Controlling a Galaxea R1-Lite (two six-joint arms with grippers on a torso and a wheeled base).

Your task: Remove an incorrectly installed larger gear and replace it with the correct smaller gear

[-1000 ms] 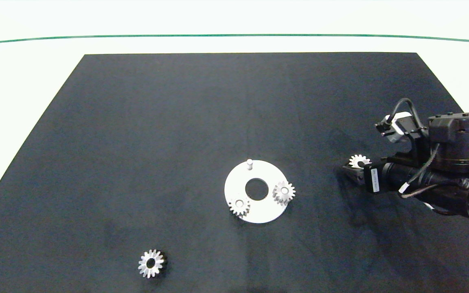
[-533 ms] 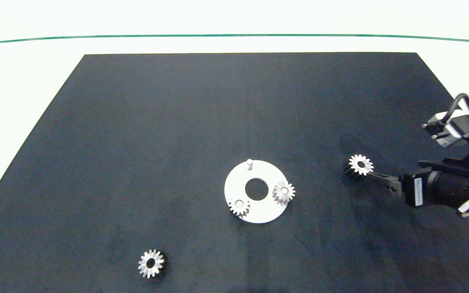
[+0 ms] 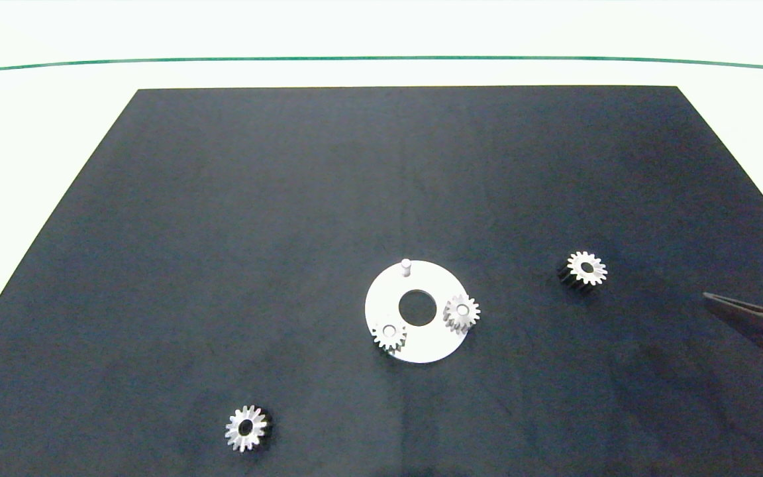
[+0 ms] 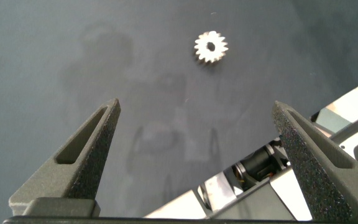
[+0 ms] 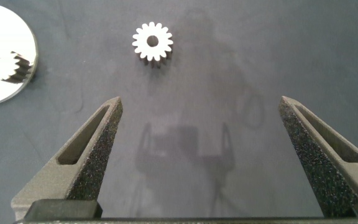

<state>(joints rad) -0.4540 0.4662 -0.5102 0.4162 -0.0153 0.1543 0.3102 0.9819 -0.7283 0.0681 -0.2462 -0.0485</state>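
Observation:
The larger gear (image 3: 584, 268) lies flat on the black mat, right of the white round plate (image 3: 421, 348); the right wrist view shows this larger gear (image 5: 152, 42) ahead of my open right gripper (image 5: 201, 102), well clear of it. One right finger (image 3: 746, 315) shows at the head view's right edge. The plate carries two small gears (image 3: 389, 335) (image 3: 461, 313) and a bare peg (image 3: 406, 265) at its far rim. The smaller gear (image 3: 246, 428) lies loose at the front left. My open left gripper (image 4: 196, 104) hovers some way short of that smaller gear (image 4: 211, 47).
The black mat (image 3: 289, 199) covers most of the white table, with pale table surface around it. Part of the plate (image 5: 17, 31) with one gear shows in the right wrist view. The robot's base (image 4: 272, 174) shows in the left wrist view.
My right gripper has let go of the larger gear and drawn back to the right, almost out of the head view. The gear stays where it was set down.

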